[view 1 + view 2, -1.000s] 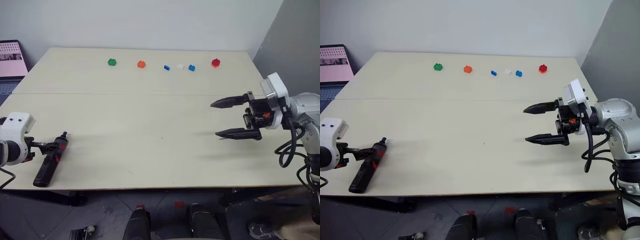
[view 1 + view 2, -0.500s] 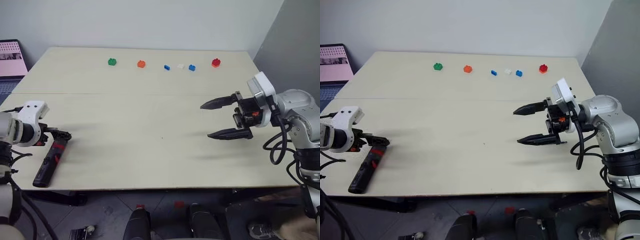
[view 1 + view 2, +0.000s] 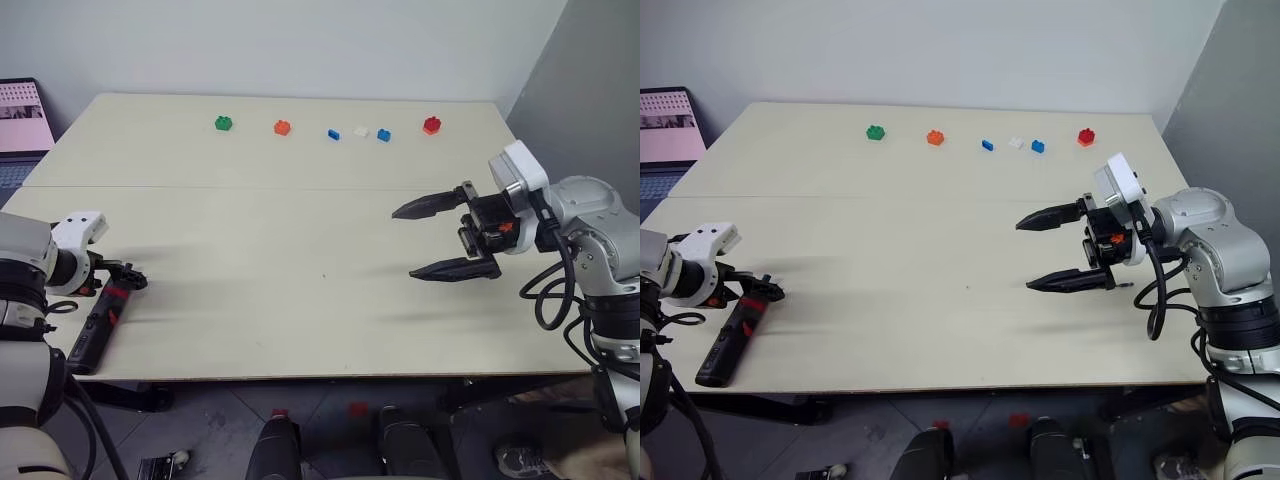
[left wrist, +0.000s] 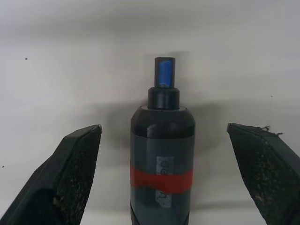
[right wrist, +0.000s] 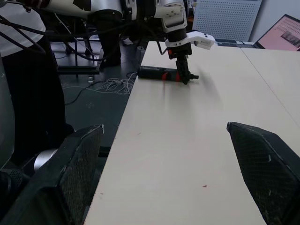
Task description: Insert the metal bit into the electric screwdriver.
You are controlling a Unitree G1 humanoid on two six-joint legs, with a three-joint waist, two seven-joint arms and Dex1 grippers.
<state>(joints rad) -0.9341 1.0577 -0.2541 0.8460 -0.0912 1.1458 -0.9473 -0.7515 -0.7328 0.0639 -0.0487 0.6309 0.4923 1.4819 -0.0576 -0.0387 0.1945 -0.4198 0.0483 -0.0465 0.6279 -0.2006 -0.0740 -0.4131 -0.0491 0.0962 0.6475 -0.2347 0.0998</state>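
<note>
The electric screwdriver [image 3: 95,328] lies at the table's front left, black with a red band [image 4: 161,178] and a blue-marked stub [image 4: 164,72] at its front end. My left gripper [image 3: 122,279] points down over that front end. It is open, with one finger [image 4: 77,159] on each side of the body and not touching it. My right gripper [image 3: 404,244] hovers above the right half of the table, pointing left, open and empty. The metal bit lies on the right half of the table.
A row of small bricks sits at the far side: green [image 3: 224,124], orange [image 3: 283,128], blue [image 3: 333,135], white [image 3: 361,132], blue [image 3: 384,135], red [image 3: 431,125]. A screen [image 3: 22,115] stands off the far-left corner. The screwdriver lies close to the table's front edge [image 3: 300,377].
My left arm has come down and turned, so its gripper now points down over the screwdriver's front end instead of reaching from the side. My right gripper has drifted a little left.
</note>
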